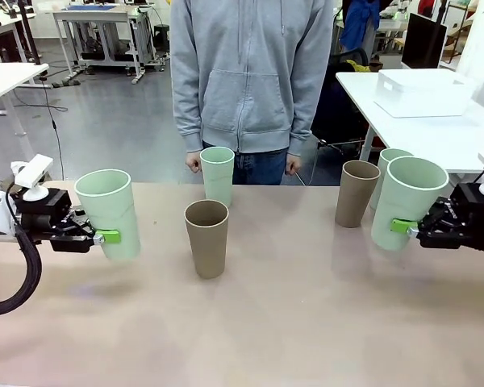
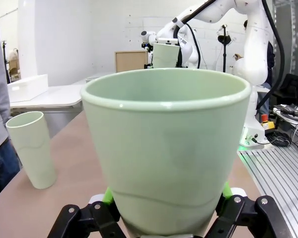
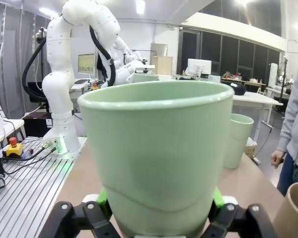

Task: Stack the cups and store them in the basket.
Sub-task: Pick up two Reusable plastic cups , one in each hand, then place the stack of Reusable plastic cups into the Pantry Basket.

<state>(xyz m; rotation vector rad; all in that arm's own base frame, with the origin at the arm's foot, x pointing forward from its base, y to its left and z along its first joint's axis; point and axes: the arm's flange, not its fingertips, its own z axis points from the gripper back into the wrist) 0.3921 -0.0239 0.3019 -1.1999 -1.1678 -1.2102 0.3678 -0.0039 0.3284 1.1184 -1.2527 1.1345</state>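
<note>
Nearest, at the middle of the beige table (image 1: 266,330): tan-brown tapered matte tumbler (image 1: 206,238), upright, mouth up, standing free. Clamped low on the wall by the left hand (image 1: 106,236): pale mint green tumbler (image 1: 109,211), tilted, seemingly clear of the table. Likewise pinched by the right hand (image 1: 401,227): second mint tumbler (image 1: 407,201), leaning slightly. Standing loose: mint tumbler (image 1: 218,173) before the person (image 1: 250,81); at right, second tan tumbler (image 1: 356,192) with a further mint one (image 1: 385,161) just behind. On a separate white table (image 1: 436,133), far right, well apart: large white rectangular plastic basket (image 1: 423,93).

Judged step: nesting a held tumbler into a standing one. Recommended: level the tumbler, centre over the open mouth, lower straight, release only once seated. Move one arm at a time. Risk: low grip, possible pivot.
</note>
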